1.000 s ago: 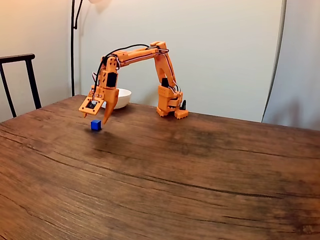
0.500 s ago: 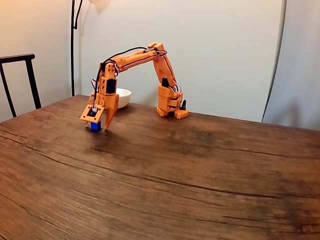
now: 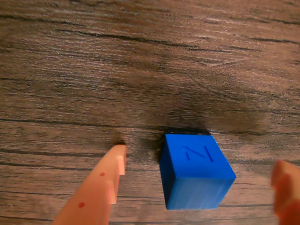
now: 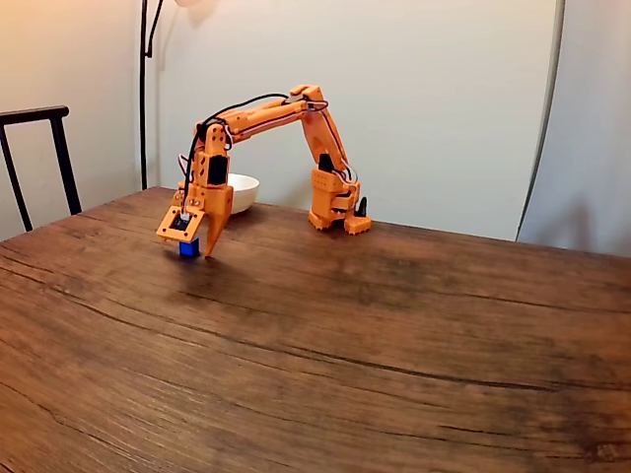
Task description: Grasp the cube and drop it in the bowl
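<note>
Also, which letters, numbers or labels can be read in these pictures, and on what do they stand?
"N": one engraved letter on the top face of the cube, seen in the wrist view; from another side it could read as "Z".
No other text can be read: the gripper, the bowl and the table carry none that I can see.

The arm (image 4: 266, 113) is orange plastic with black motors and a thin black cable along the top. The claw (image 3: 199, 187) has pale orange pointed fingers (image 3: 101, 187) with small red dots.
</note>
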